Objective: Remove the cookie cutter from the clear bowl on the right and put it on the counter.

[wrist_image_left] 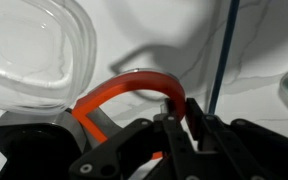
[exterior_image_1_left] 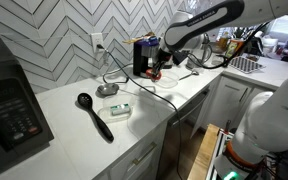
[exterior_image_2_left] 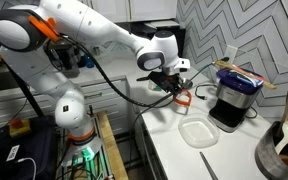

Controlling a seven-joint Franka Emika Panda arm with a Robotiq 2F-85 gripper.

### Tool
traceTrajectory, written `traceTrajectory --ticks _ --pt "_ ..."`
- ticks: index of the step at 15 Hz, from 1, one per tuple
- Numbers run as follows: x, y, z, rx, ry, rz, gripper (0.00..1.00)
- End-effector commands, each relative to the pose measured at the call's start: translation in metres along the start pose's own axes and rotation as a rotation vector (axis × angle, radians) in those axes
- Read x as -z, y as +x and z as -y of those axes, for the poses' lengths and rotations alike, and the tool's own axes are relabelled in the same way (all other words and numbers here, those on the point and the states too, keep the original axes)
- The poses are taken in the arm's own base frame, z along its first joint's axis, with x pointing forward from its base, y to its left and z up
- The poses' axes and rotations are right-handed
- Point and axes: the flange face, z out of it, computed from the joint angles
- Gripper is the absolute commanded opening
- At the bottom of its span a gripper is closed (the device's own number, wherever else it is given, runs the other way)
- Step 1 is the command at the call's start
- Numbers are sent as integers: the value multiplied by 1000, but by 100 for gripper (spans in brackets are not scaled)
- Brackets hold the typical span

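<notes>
1. A white robot arm reaches over a long white surface [exterior_image_1_left: 59,112].
2. Its hand [exterior_image_2_left: 176,88] is clenched on the red cookie cutter [exterior_image_2_left: 185,97], which sits at the fingertips.
3. In the wrist view, the cutter's curved red band arcs out from between the dark fingers [wrist_image_left: 170,128], outside the clear bowl [wrist_image_left: 34,50] and just beside its rim.
4. The cutter does not touch the surface.
5. A black spoon [exterior_image_1_left: 96,118] lies on the surface, well apart from the hand.
</notes>
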Motion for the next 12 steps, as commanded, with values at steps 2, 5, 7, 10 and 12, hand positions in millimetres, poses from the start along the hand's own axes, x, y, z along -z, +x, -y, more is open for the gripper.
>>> traceTrajectory --ticks 2,5,7,10,12 --pt "-32 13 -14 -10 4 26 4" --pt "-43 19 -20 -19 3 51 4" --pt "-50 20 -26 -33 -4 71 41" --pt "-51 19 -32 -59 6 81 55" --pt "-29 17 -33 -90 39 44 70"
